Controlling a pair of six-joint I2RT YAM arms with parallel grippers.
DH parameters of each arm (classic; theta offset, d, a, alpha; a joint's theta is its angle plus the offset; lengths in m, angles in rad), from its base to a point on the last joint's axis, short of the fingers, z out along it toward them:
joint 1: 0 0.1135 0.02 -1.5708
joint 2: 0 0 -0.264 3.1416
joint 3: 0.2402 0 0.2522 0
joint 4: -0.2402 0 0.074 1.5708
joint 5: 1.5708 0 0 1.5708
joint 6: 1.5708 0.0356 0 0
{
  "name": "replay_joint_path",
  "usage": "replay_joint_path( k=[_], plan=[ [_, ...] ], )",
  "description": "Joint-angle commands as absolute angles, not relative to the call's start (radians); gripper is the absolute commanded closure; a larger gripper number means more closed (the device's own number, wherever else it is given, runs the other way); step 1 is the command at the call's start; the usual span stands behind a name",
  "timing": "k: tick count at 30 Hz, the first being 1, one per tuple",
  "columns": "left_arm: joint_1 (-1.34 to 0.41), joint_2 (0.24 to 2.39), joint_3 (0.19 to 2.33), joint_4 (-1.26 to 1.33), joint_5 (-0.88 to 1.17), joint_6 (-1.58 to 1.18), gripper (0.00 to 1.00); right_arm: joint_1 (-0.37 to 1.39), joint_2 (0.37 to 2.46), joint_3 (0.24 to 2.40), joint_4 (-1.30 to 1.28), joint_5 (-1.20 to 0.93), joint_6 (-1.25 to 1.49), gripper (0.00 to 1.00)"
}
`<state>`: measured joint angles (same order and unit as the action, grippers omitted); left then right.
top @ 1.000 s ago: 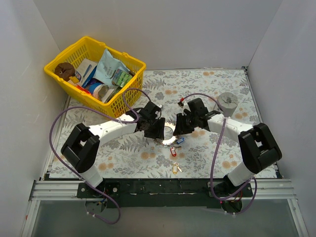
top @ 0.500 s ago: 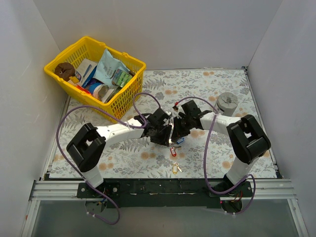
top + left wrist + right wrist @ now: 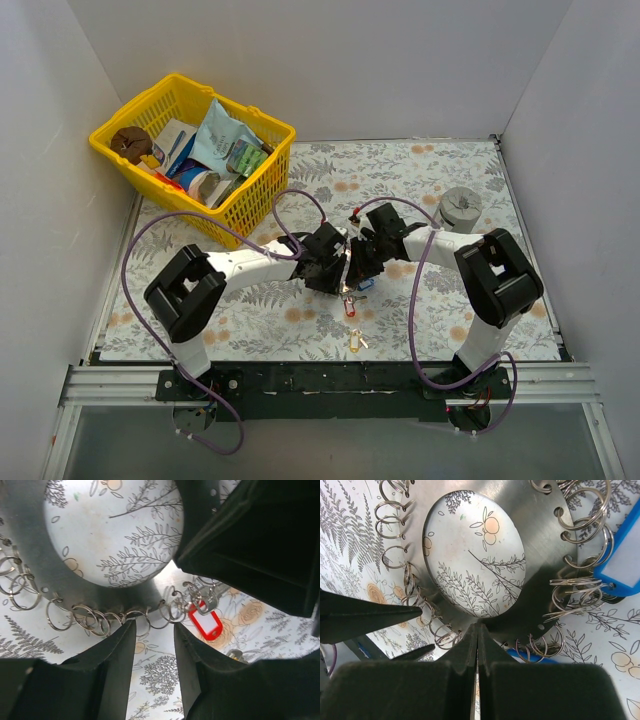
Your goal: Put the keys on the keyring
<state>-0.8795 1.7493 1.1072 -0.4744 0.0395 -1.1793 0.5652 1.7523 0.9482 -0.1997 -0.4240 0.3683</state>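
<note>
The keyring [image 3: 545, 510] is a flat silvery ring with many small split rings along its rim. In the top view it is mostly hidden between the two grippers. My right gripper [image 3: 477, 628] [image 3: 357, 264] is shut on the ring's band. My left gripper [image 3: 152, 627] [image 3: 335, 268] is open, its fingertips [image 3: 127, 630] at the ring's [image 3: 65, 580] outer rim, astride the split rings. A red key [image 3: 205, 625] [image 3: 350, 307] lies just beyond the rim. A blue key [image 3: 620, 565] [image 3: 365, 284] lies at the ring's edge. A yellow key [image 3: 355, 342] lies apart, nearer the front.
A yellow basket [image 3: 178, 80] full of packets stands at the back left. A grey metal cylinder [image 3: 461, 205] stands at the right, behind the right arm. White walls enclose the floral mat [image 3: 250, 320] on three sides.
Both grippers have closed in on the keyring from either side. The left arm reached right, the right arm left, and the ring is now mostly covered in the top view.
</note>
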Motion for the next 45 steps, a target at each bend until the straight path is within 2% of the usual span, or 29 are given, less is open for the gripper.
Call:
replay_joint_path(
  k=[1,7,25,35,45],
  plan=[
    [-0.884,1.762,1.121,-0.477,-0.061,-1.175,0.65,0.571,1.782,0.960,-0.218,-0.396,0.357,0.99],
    [-0.882,1.770,1.137,-0.506,-0.120,-1.173,0.67,0.571,1.784,0.954,-0.230,-0.391,0.351,0.99],
    [-0.825,1.726,1.209,-0.479,-0.160,-1.158,0.67,0.583,1.778,0.937,-0.238,-0.384,0.353,0.99],
    [-0.785,1.756,1.288,-0.448,-0.126,-1.143,0.66,0.591,1.763,0.939,-0.245,-0.379,0.351,0.99],
    [-0.773,1.694,1.229,-0.453,-0.083,-1.157,0.63,0.589,1.661,0.976,-0.238,-0.310,0.365,0.99]
  ],
)
